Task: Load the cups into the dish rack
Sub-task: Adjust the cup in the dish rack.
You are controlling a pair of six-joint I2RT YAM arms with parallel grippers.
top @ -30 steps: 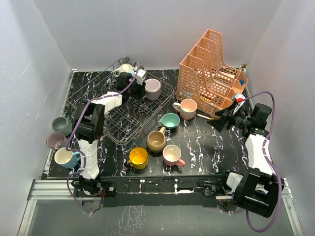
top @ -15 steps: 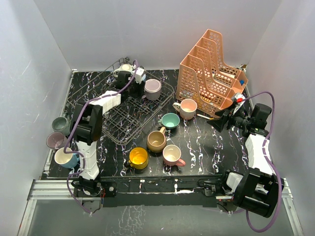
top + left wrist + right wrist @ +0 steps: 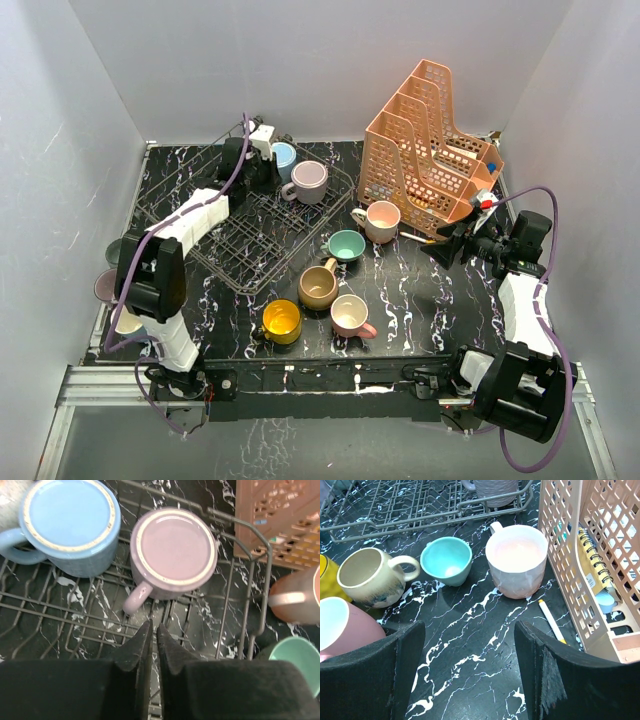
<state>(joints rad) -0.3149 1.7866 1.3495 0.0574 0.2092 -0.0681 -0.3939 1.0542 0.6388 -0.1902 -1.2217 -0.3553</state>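
Step in hand: between placements, on the left side. Left gripper (image 3: 154, 627) hovers over the far part of the dish rack (image 3: 265, 580), jaws clenched almost together with nothing between them. Just ahead of it, inside the rack, sit the blue cup (image 3: 70, 527) and the lilac cup (image 3: 174, 550), side by side, apparently mouth-down. Right gripper (image 3: 468, 627) hangs above the counter (image 3: 420, 290) with jaws released and empty, nearest the pale pink cup (image 3: 516, 560) and the teal cup (image 3: 446, 560). The tan cup (image 3: 367, 575), the pink cup (image 3: 340, 625) and the yellow cup (image 3: 281, 321) are loose on the counter; more cups stand at its left edge, partly hidden by the arm. Judgement: task well short of half done. Next move calls for lowering the left gripper back into the rack beside the blue cup.
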